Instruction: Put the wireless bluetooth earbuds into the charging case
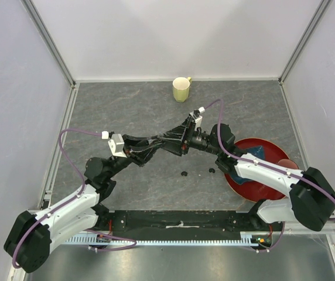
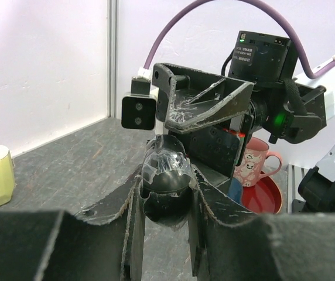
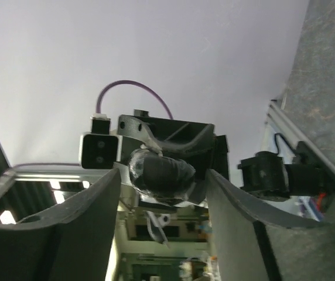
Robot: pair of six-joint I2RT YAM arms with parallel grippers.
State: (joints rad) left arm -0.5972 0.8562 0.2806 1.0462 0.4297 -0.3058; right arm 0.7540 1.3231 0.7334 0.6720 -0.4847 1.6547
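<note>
Left fingers (image 2: 131, 225) clench the charging case (image 2: 165, 174), while right fingers (image 3: 88, 219) stand spread apart on either side of it.

legible text: none | sticker (image 2: 248, 56) on right arm's black joint motor, 1 o'clock in left wrist view: print too small to read

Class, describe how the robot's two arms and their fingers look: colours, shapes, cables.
The left arm and right arm have white shells and bulky black joints. A purple cable loops along each, ending in a white plug. The fingers are black, wedge-shaped and scuffed.
</note>
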